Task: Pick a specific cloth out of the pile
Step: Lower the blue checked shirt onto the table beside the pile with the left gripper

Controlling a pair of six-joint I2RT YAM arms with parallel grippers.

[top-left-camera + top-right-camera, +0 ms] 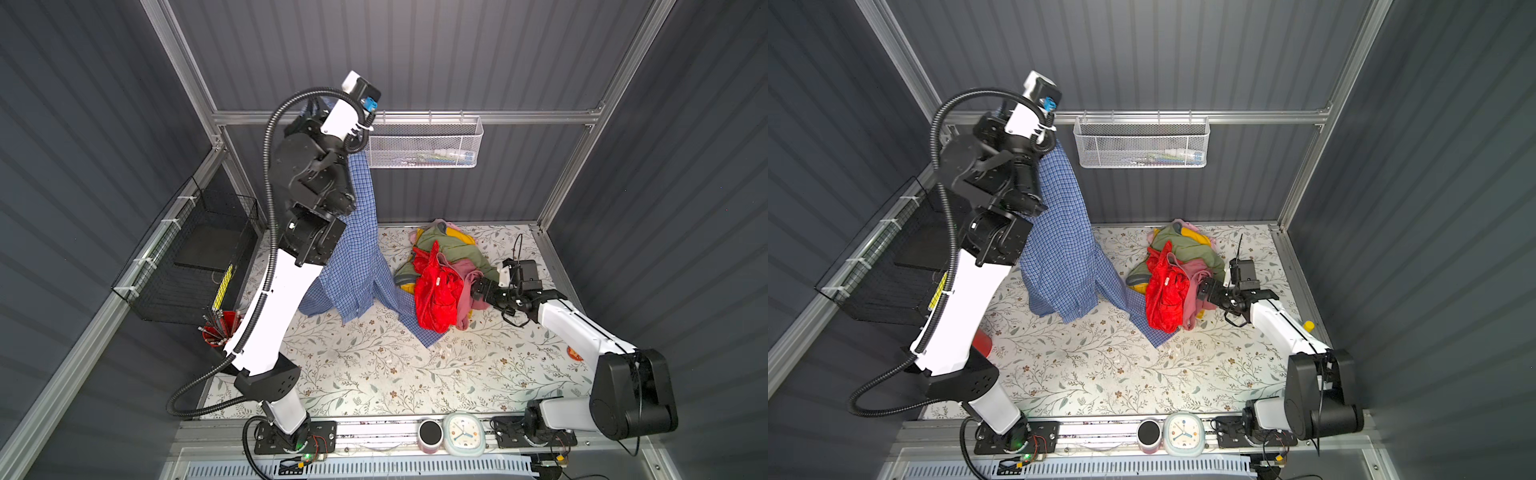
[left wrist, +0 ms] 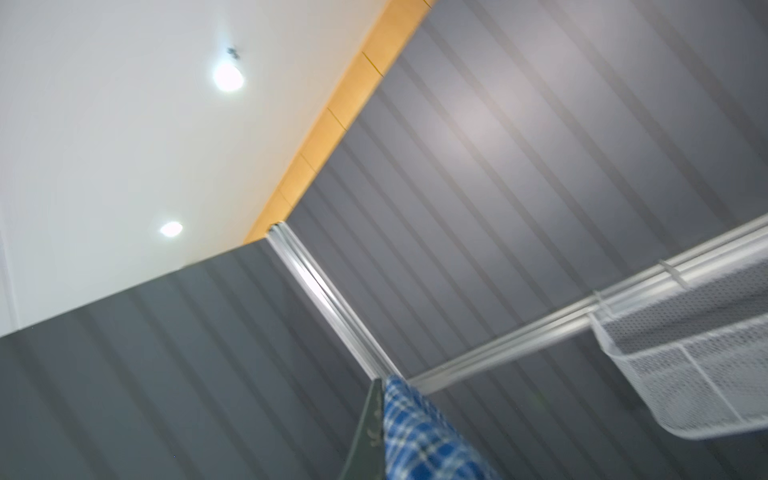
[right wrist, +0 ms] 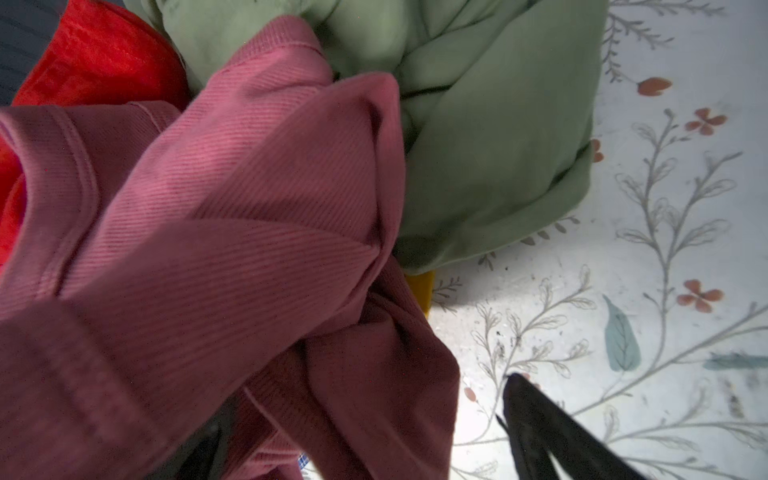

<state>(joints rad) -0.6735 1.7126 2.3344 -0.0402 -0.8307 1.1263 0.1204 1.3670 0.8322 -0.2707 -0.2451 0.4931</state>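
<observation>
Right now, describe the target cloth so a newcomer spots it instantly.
Find the tall left arm on the floral table. The cloth hangs from its raised end, tail reaching the pile. It alone is blue-and-white checked; the neighbours are plain red, pink, green, yellow.

In both top views, bright, even overhead light falls on the table (image 1: 374, 374); the walls read dark, with wide-angle stretch at the edges. Left wrist view: slight motion blur, the cloth (image 2: 415, 436) a little soft, two ceiling lamps (image 2: 227, 77) blown out. Right wrist view: the dusty-pink garment (image 3: 208, 249) is dim and soft near the lens.
</observation>
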